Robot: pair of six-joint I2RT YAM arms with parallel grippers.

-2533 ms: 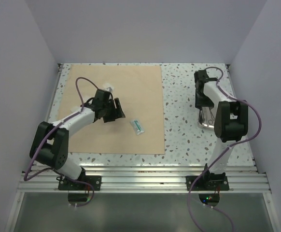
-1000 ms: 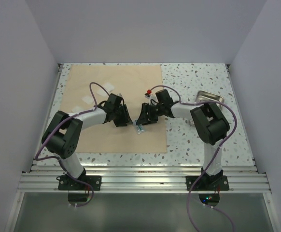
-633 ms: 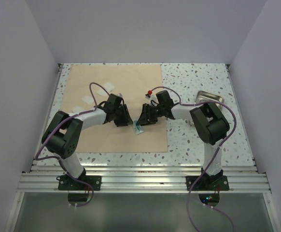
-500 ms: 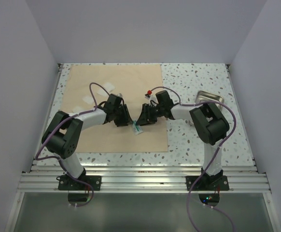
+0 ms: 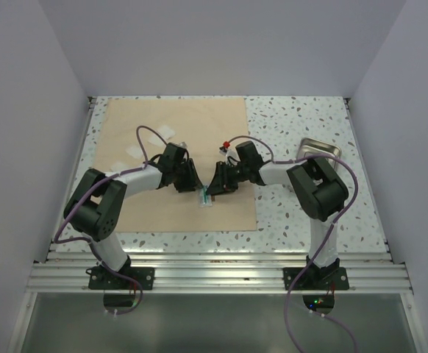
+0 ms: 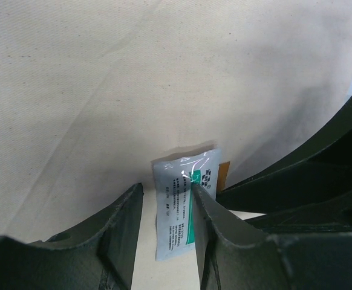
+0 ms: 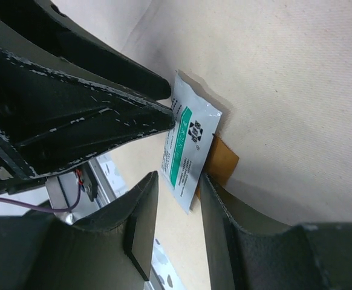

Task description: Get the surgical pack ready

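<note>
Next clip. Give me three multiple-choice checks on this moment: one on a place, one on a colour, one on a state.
1. Where does the small packet lie?
A) on the tan sheet
B) inside a cardboard box
C) on a blue towel

2. What colour is the band printed on the small packet?
A) red
B) green
C) blue

3. How do the jaws of the left gripper stand?
A) shut tight, no gap
B) clamped on a pen
C) apart, with the sheet showing between them

Answers:
1 A: the top view shows tan sheet all round the packet.
2 B: both wrist views show a green band beside the print.
3 C: the left wrist view shows a clear gap between them.
</note>
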